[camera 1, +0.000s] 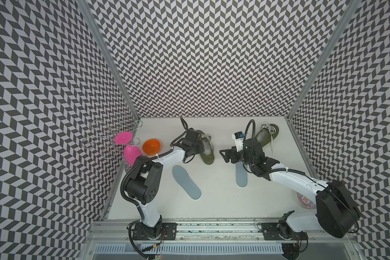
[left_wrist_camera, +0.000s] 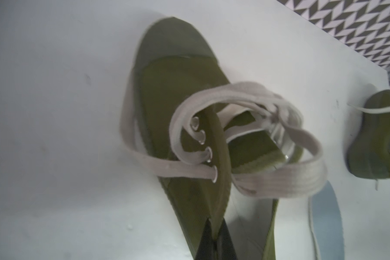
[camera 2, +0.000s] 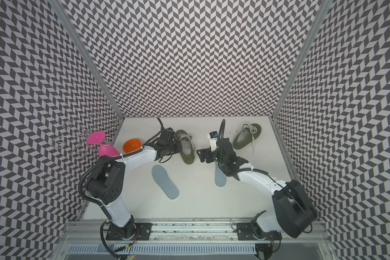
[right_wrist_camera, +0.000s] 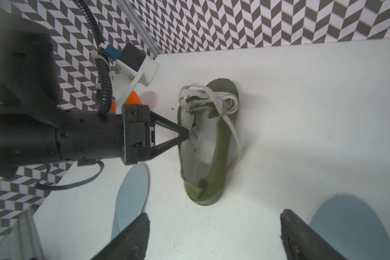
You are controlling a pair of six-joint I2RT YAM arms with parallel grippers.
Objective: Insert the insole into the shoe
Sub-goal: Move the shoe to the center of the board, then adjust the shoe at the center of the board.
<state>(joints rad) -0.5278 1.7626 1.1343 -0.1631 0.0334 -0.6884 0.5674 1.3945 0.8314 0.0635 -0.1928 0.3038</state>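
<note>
**White tabletop, shoe braced: bearing from the free claw to the insole**

Chevron-patterned walls (camera 1: 212,67) enclose the table (camera 1: 212,207). I read the items from left to right.

1. The left gripper (right_wrist_camera: 184,134) is clenched on the side wall of the olive shoe (camera 1: 207,156), about mid-length. In the left wrist view the canvas edge sits between its black fingertips (left_wrist_camera: 206,243). The shoe's toe points to the back wall, its heel points to the near edge, and its mouth faces up.
2. One grey insole (camera 1: 186,184) lies flat beside the left forearm, apart from the shoe. Its long axis slants from far-left to near-right.
3. The right gripper (camera 1: 223,155) hangs released and holds nothing. It sits just right of the shoe and is aimed at it.
4. The second insole (camera 1: 241,177) lies flat with its far end hidden under the right wrist. Its long axis runs far to near, roughly parallel to the shoe.

With the left arm occupied, I judge that the right arm must fetch an insole. The second insole is the nearer one. It lies below and behind the claw, toward the near edge, so the claw would have to draw back and tip down. I cannot tell which insole matches this shoe.
</note>
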